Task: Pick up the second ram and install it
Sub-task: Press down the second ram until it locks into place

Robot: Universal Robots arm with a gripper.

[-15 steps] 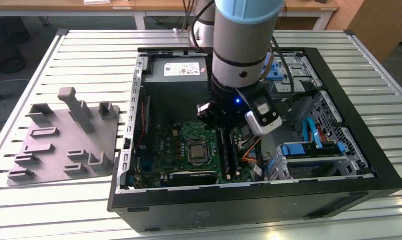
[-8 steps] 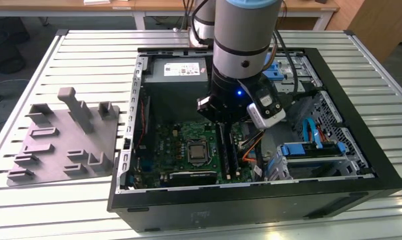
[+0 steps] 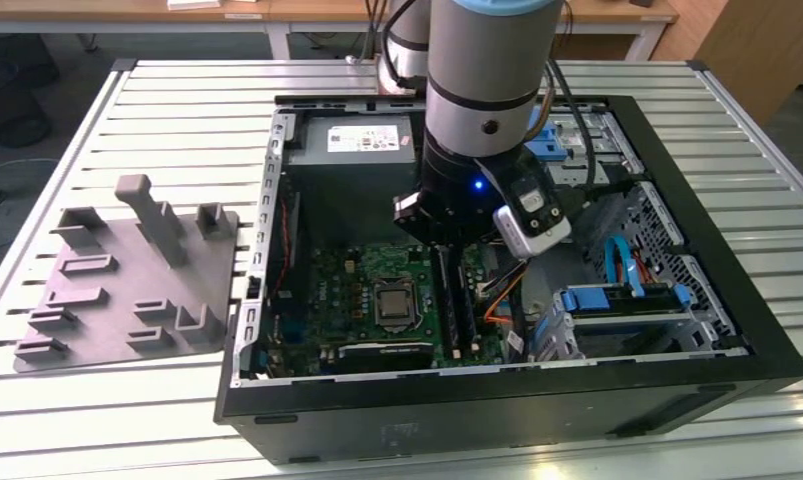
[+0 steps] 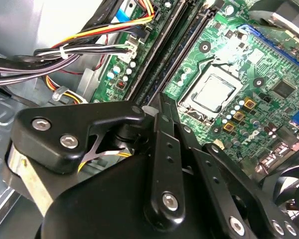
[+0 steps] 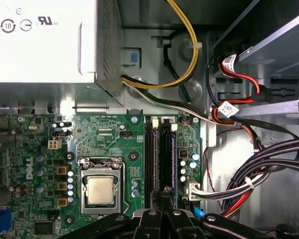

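Note:
The second ram (image 5: 165, 154) is a slim dark stick standing on edge along the motherboard slot nearest the cable bundle, beside another long black slot (image 5: 149, 159). It also shows in the exterior view (image 3: 447, 300) and in the second wrist view (image 4: 182, 50). My gripper (image 5: 162, 191) reaches down into the open computer case (image 3: 721, 370), right over that slot. Its fingertips are drawn together on the stick's top edge, as the second wrist view shows for the gripper (image 4: 161, 99). In the exterior view the arm's wrist covers little of the gripper (image 3: 439, 245).
A grey fixture tray (image 3: 121, 290) with upright posts lies on the slatted table at the exterior view's left. Inside the case are the power supply (image 5: 45, 40), the processor socket (image 5: 100, 189), bundled cables (image 5: 259, 174) and a drive cage (image 3: 641, 300) close to the slots.

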